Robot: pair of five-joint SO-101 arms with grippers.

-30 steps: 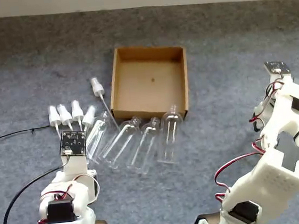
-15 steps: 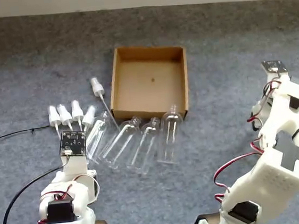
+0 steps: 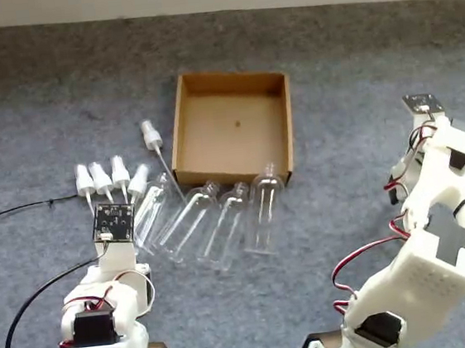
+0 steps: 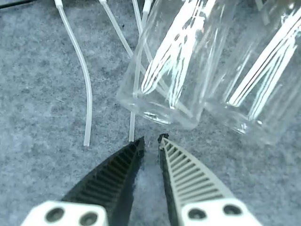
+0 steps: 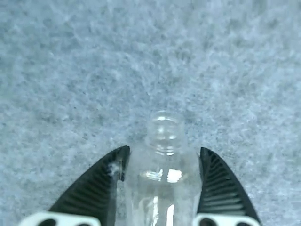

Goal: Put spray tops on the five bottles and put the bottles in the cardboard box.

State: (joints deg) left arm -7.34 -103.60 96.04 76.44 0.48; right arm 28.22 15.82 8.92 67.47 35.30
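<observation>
- Bottles (image 3: 228,223), four of them, clear and uncapped, are lying side by side on the grey felt table (image 3: 354,61). Their necks are pointing toward the front wall of the cardboard box (image 3: 230,76), just beside it. None of them is sitting inside the box.
- A fifth bottle (image 5: 162,188), also uncapped, is sitting between the jaws of the right gripper (image 5: 163,153). The jaws are pressing on its shoulders from both sides, and its open neck is pointing away from the wrist over bare felt. Whether its body is touching the table cannot be told.
- The right arm (image 3: 439,235) is standing at the right side of the table, well apart from the box.
- Spray tops (image 3: 101,178) are lying in a row of four beside the bottles, on the left arm's side, each trailing a thin dip tube (image 4: 77,70). A fifth spray top (image 3: 152,135) is lying alone, just beside the box's side wall.
- The left gripper (image 4: 150,140) is hovering low over the felt with its jaws drawn nearly together, gripping nothing. Its tips are pointing at the base of the end bottle (image 4: 164,70), just short of it.
- A black cable tie (image 3: 28,207) is lying on the felt, off to the side of the row of spray tops.
</observation>
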